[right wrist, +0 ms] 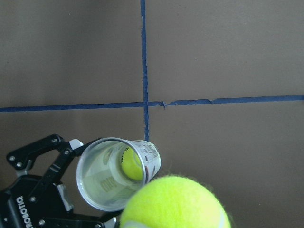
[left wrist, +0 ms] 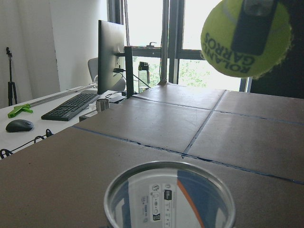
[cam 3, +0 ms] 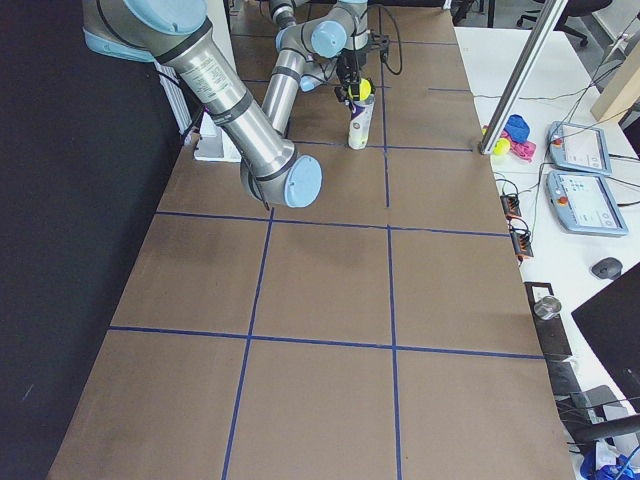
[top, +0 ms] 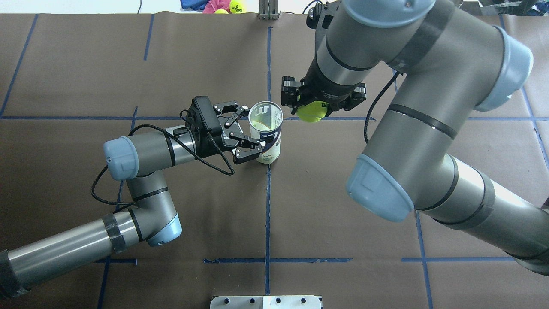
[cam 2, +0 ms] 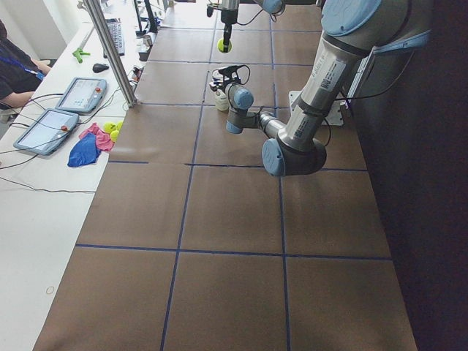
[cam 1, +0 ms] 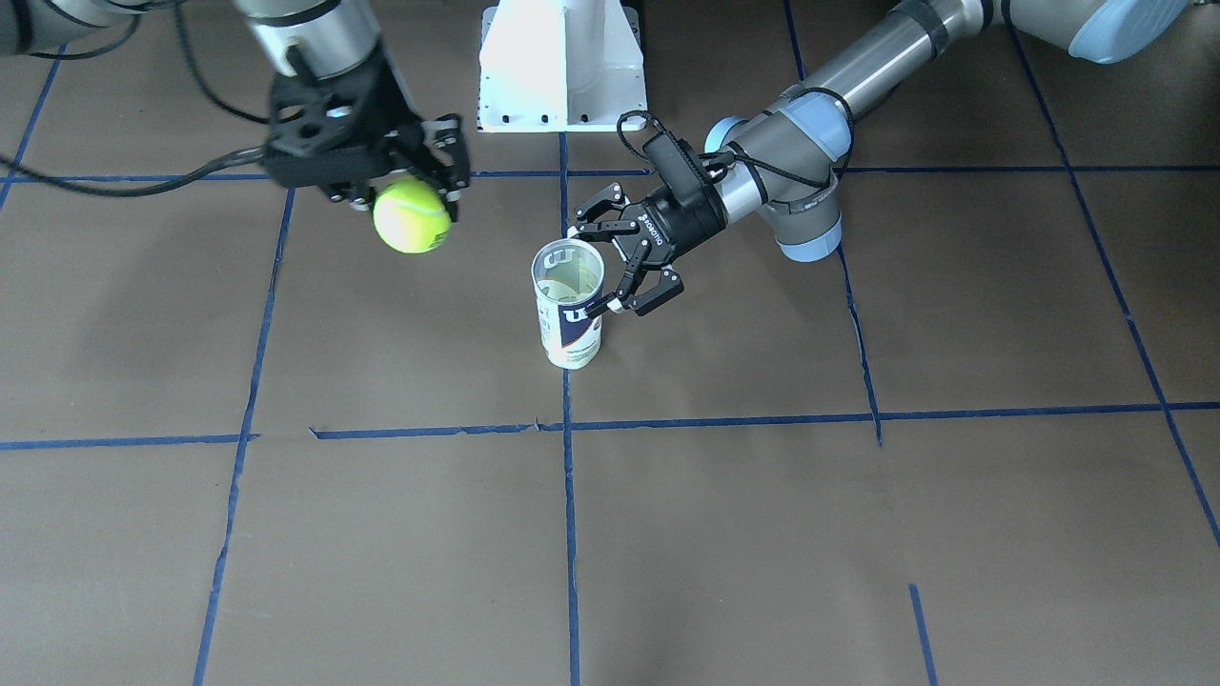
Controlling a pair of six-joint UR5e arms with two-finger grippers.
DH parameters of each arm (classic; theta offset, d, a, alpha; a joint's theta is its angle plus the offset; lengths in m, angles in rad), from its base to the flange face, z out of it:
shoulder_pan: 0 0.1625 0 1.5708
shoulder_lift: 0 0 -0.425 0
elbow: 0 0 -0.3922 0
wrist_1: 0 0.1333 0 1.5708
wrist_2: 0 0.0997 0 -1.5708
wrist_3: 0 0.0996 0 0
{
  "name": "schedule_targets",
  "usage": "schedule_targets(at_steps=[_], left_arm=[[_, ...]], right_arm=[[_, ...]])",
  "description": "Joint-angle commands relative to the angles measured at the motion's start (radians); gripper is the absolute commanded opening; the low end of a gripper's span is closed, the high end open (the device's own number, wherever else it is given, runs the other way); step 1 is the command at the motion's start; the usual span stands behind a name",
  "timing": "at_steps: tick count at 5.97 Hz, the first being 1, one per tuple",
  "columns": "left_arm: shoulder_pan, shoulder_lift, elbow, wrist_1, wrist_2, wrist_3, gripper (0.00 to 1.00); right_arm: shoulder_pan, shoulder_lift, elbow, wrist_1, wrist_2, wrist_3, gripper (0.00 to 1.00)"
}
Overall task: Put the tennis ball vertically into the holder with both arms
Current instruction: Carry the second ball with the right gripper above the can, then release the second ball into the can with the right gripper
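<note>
The holder [cam 1: 568,305] is a clear can with a white and navy label. It stands upright and open-topped at the table's middle, also in the overhead view [top: 266,128]. My left gripper [cam 1: 599,267] reaches in level from the side, with a fingertip against each side of the can below its rim. A second yellow-green ball [right wrist: 130,164] lies at the can's bottom. My right gripper [cam 1: 412,205] points down and is shut on the tennis ball [cam 1: 412,219]. It holds the ball in the air, higher than the rim and off to one side of the opening [top: 311,111].
The white pedestal base [cam 1: 562,67] stands at the table's robot-side edge. Blue tape lines [cam 1: 568,495] grid the brown table. Beyond the far edge are a metal post [cam 2: 110,51], tablets [cam 2: 77,95], and cloths and spare balls [cam 2: 91,139].
</note>
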Motion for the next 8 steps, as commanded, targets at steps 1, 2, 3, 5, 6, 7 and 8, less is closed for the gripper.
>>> schedule_targets(at_steps=[1,2,3,5,6,7,8], left_arm=[[0.006,-0.001,0.000,0.000,0.000,0.000,0.84],[0.006,-0.001,0.000,0.000,0.000,0.000,0.84],[0.006,-0.002,0.000,0.000,-0.001,0.000,0.84],[0.006,-0.002,0.000,0.000,0.000,0.000,0.84],[0.005,-0.001,0.000,0.000,0.000,-0.001,0.84],[0.005,-0.001,0.000,0.000,0.000,-0.001,0.83],[0.005,-0.001,0.000,0.000,-0.001,-0.001,0.82]], right_arm=[[-0.036,0.112,-0.126,-0.001,-0.036,0.031,0.01],[-0.036,0.166,-0.209,0.003,-0.038,0.033,0.02],[-0.037,0.165,-0.217,0.007,-0.038,0.031,0.04],[-0.043,0.160,-0.230,0.007,-0.043,0.030,0.36],[-0.062,0.155,-0.230,0.007,-0.070,0.020,0.91],[-0.063,0.155,-0.231,0.007,-0.079,0.014,0.99],[-0.065,0.155,-0.231,0.007,-0.079,0.013,0.99]])
